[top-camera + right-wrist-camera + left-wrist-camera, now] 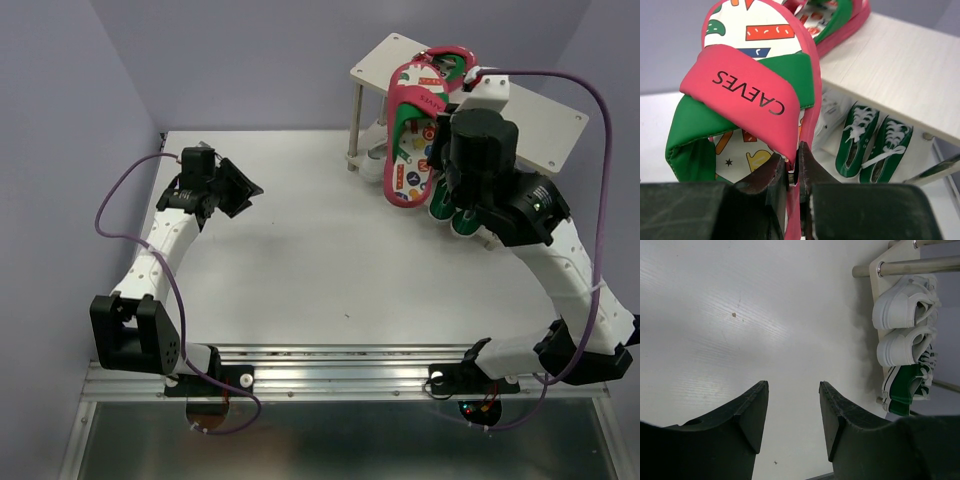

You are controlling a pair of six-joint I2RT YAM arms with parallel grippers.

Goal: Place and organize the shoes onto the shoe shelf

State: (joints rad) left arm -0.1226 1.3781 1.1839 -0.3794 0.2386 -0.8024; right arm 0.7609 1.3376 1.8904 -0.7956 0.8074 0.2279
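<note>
My right gripper is shut on the edge of a red-pink flip-flop with a printed insole, held tilted at the front edge of the shoe shelf's top board; it also shows in the top view. The second flip-flop lies on the top board. Two green sneakers and two white sneakers stand on the lower tier. My left gripper is open and empty over the bare table at the left.
The shelf stands at the table's far right corner, its posts toward the table's middle. Purple-grey walls close in the back and left. A metal rail runs along the near edge by the arm bases.
</note>
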